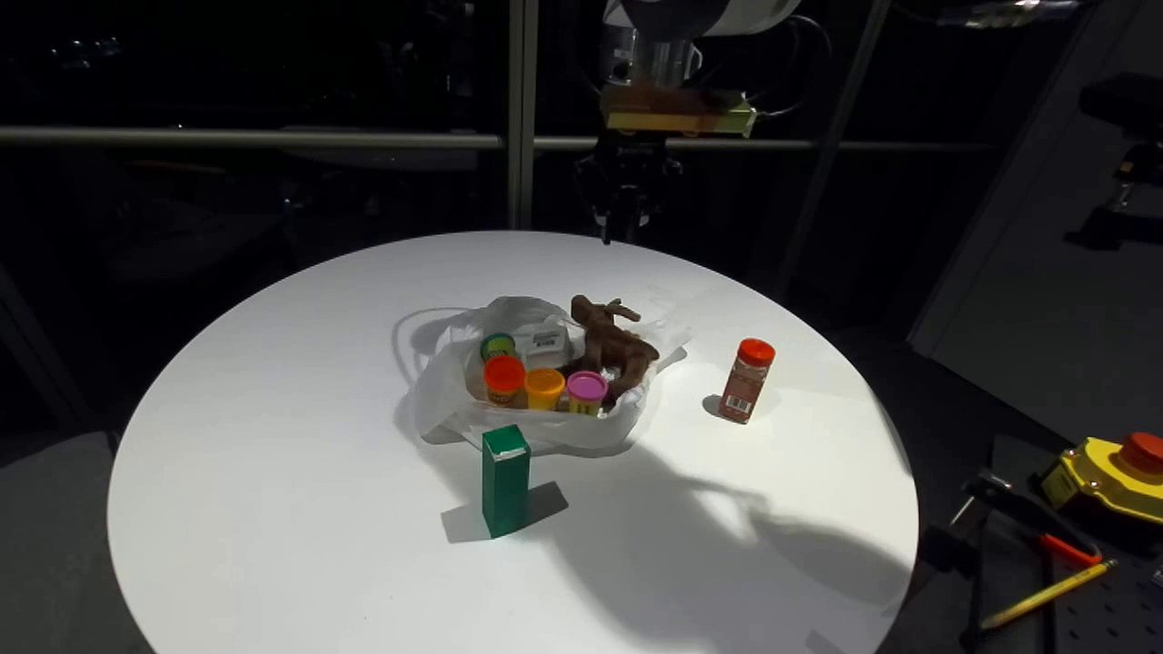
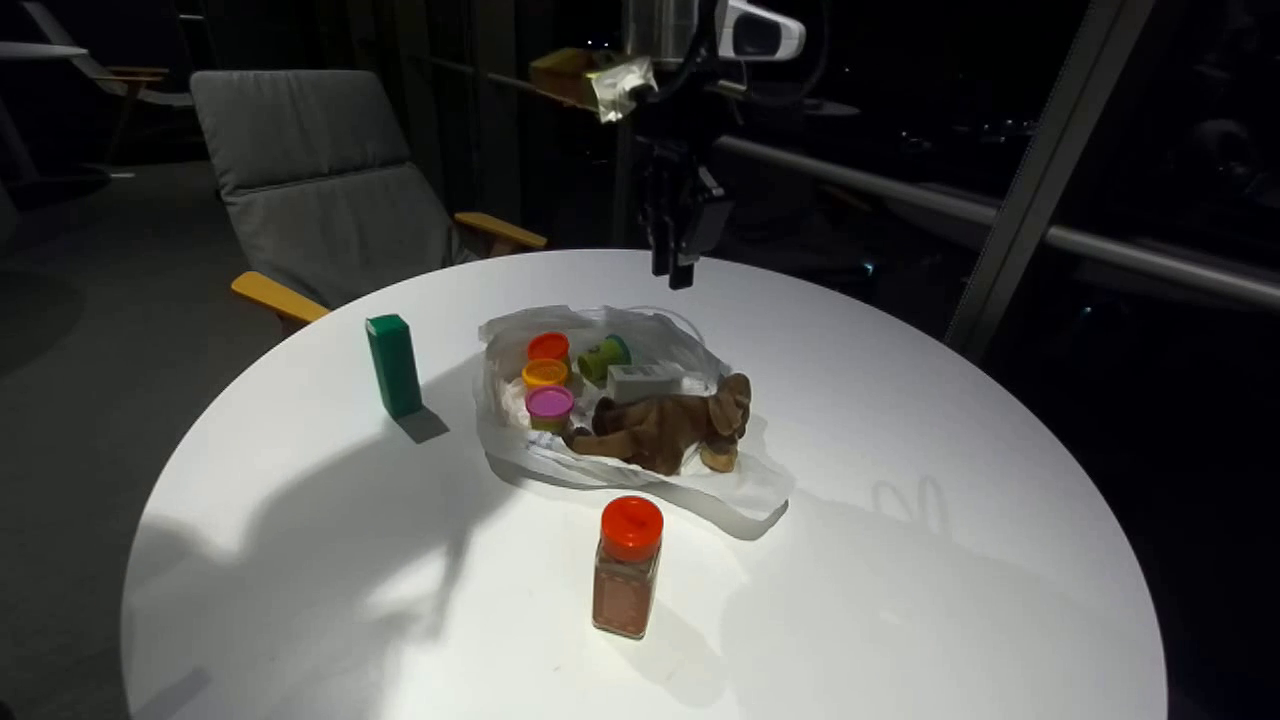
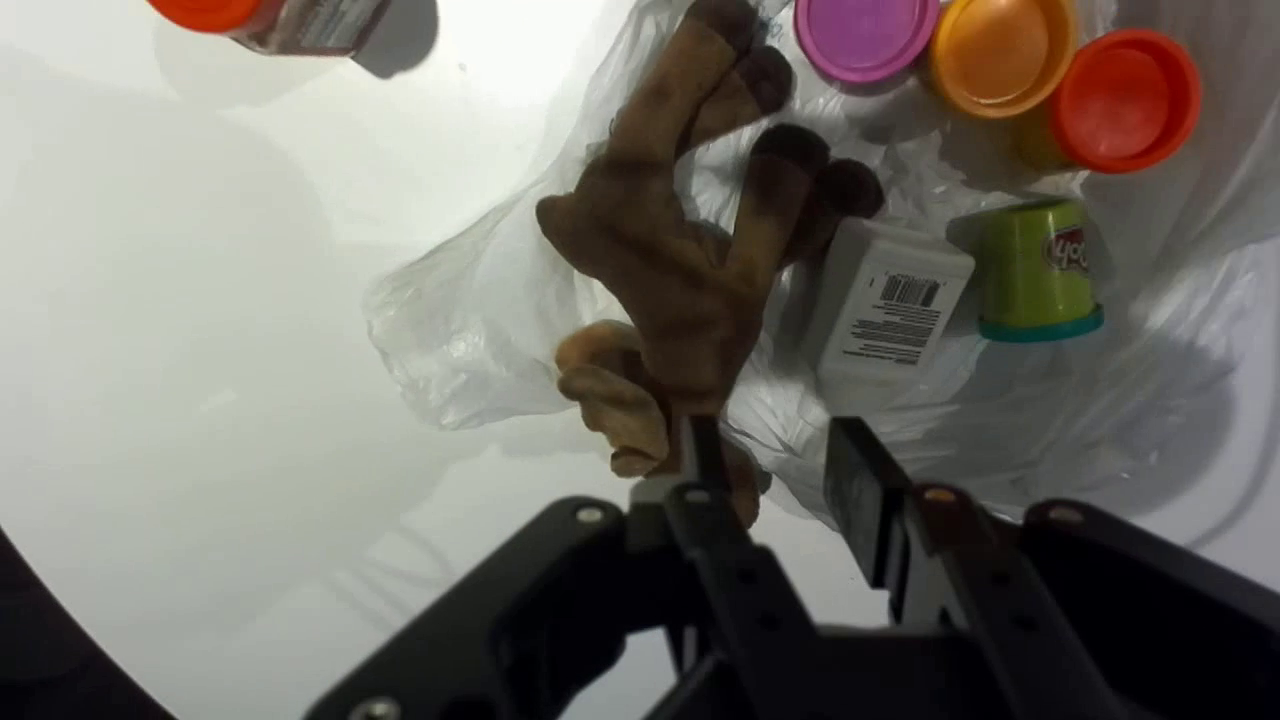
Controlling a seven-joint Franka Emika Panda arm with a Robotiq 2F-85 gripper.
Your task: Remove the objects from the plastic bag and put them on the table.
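Wrist view: pincer [image 3: 772, 438] parted partway, gap vis., clr of plastic bag [image 3: 470, 335].

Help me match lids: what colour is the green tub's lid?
Teal; the lid shows best in the wrist view.

Lounge-like room; grey armchair [image 2: 325, 185]

In an exterior view, the round white desk [image 1: 273, 409] holds a translucent plastic bag [image 1: 445, 391], a green rectangular box [image 1: 506, 486] nearer, a red-capped brown bottle [image 1: 745, 381] right. Inside the bag, a red-lidded tub [image 1: 504, 377], orange-lidded tub [image 1: 545, 389] and purple-lidded tub [image 1: 587, 391] run rightward, near; a teal-lidded tub [image 1: 497, 346] and white box [image 1: 547, 344] lie far, a brown toy animal [image 1: 611, 345] right.
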